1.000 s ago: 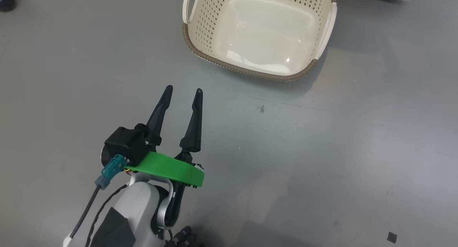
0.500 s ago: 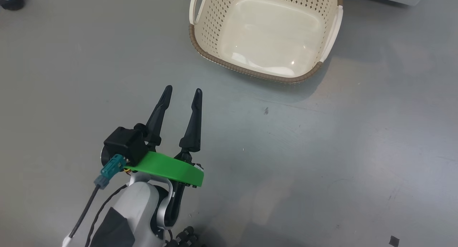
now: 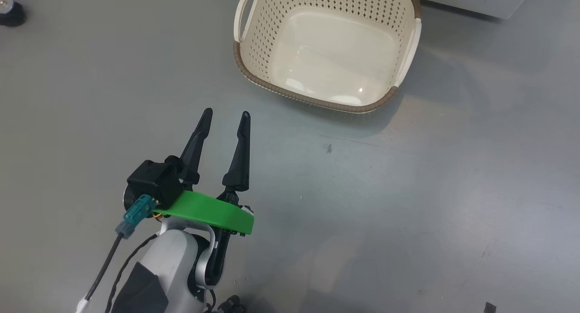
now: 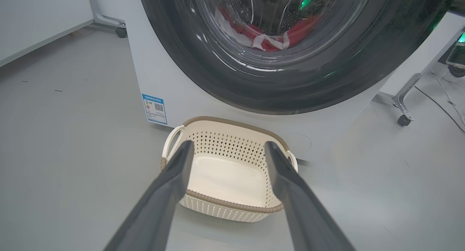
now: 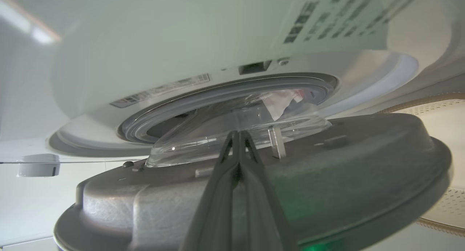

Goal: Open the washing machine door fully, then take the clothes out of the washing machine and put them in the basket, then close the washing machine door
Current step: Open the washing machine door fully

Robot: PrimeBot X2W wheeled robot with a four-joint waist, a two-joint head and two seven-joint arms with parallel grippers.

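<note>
Well, the left gripper (image 3: 226,113) hangs over the floor (image 3: 408,190). Its fingers are spread wide with nothing between them, and they point at the basket (image 3: 312,100). The basket sits mouth up just in front of the washer (image 4: 163,73), its long side running along the washer's front. The right gripper (image 5: 238,134) is shut tight at the inner side of the door (image 5: 363,153), which stands partly open. Red clothes (image 4: 269,40) lie inside the washer.

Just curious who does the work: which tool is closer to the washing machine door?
Right. The right tool, shut, is at the inner side of the washing machine door; the left tool, open, hangs short of the basket, farther back.
</note>
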